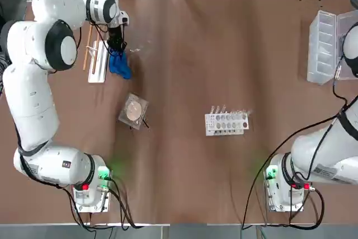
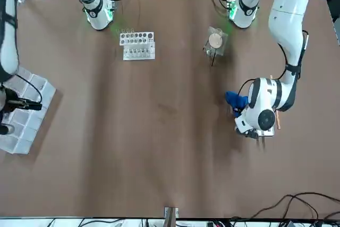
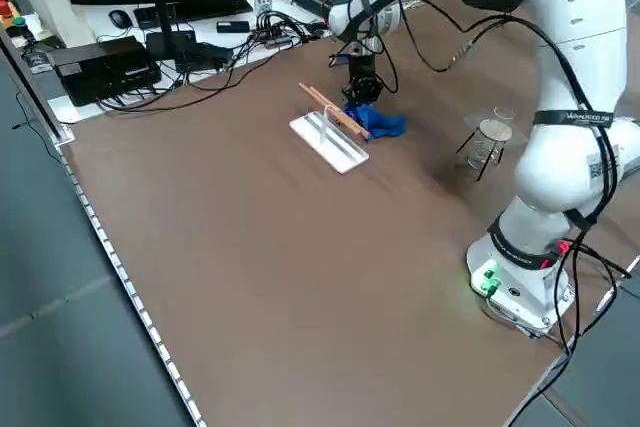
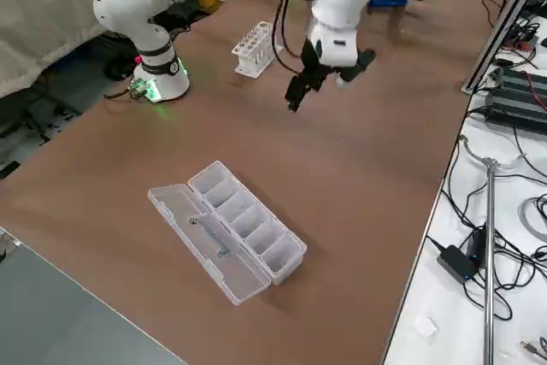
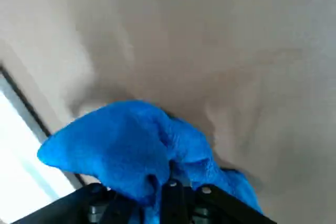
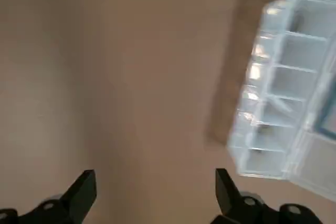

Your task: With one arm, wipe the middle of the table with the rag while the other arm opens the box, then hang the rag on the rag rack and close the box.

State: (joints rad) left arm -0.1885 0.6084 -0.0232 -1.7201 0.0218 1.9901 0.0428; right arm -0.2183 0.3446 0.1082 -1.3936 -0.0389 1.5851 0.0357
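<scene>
The biggest thing in front of me is the brown wood-grain table [image 1: 184, 177]. My two white jointed arms with dark-grey joints come next: the left arm [image 1: 33, 104] stretches up the left side to the far-left part of the table, and the right arm [image 1: 324, 152] reaches along the right side towards the far edge.

Under the right arm's reach I see the long translucent whitish plastic box [image 4: 248, 220] on the table, its clear lid [image 4: 208, 245] folded back flat beside the row of compartments. I have it open.

The rag rack, a narrow white base [image 3: 330, 142] with light wooden rods [image 3: 335, 112], sits at the far left. Between my two arms stands the small white test-tube rack [image 1: 226, 122] with its rows of holes.

My right end effector [image 6: 157, 184] is open and empty, hovering over the table beyond the box, with its fingers spread well apart. My left end effector [image 5: 157, 203] is closed on the rag, pointing down just beside the rag rack.

Left of the middle I have a small clear vessel with a round pale disc [image 1: 134, 110] and thin dark legs. Smallest is the bright blue soft cloth rag [image 1: 119, 65], bunched in the left grip beside the rack; I can't tell whether it touches the rods.
</scene>
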